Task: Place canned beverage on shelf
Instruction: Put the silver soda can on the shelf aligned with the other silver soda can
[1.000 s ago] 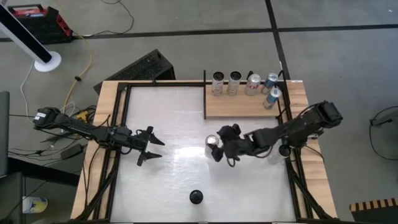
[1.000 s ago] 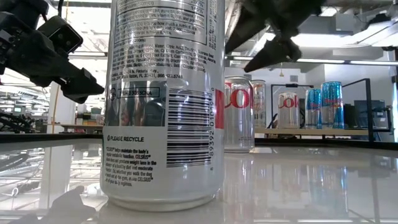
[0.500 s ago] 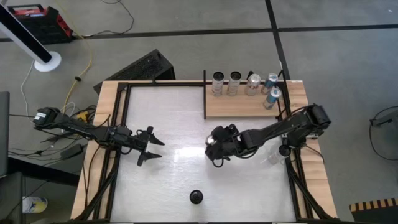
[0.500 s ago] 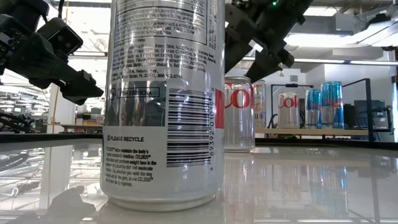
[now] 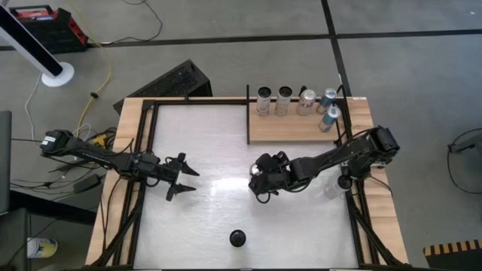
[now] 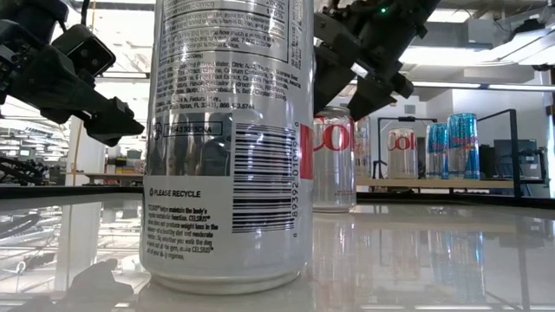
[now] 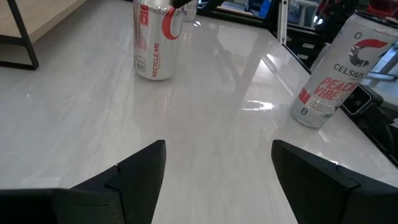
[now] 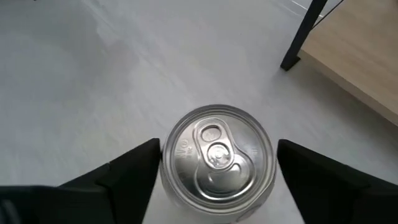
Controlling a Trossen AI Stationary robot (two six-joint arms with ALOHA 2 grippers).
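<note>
So the big glossy white tabletop [image 5: 218, 143] takes up most of the overhead shot, and the light-wood shelf [image 5: 290, 129] sits at its far right corner with five cans already standing on it in a loose row [image 5: 285, 101]. The right arm stretches in from the right side, and its right gripper [image 5: 260, 178] is down over a silver-and-red Coke can [image 8: 217, 162] standing upright on the white top, a bit in front of the shelf's near edge and not on it. In the wrist shot the fingers [image 8: 134, 171] are spread wide, one on each side of the can's lid, closing in against its sides. The left gripper [image 5: 181, 176] just hovers over the left half of the table, claw spread, nothing in it. There's also a Celsius can [image 7: 329, 71] standing near the front edge.
</note>
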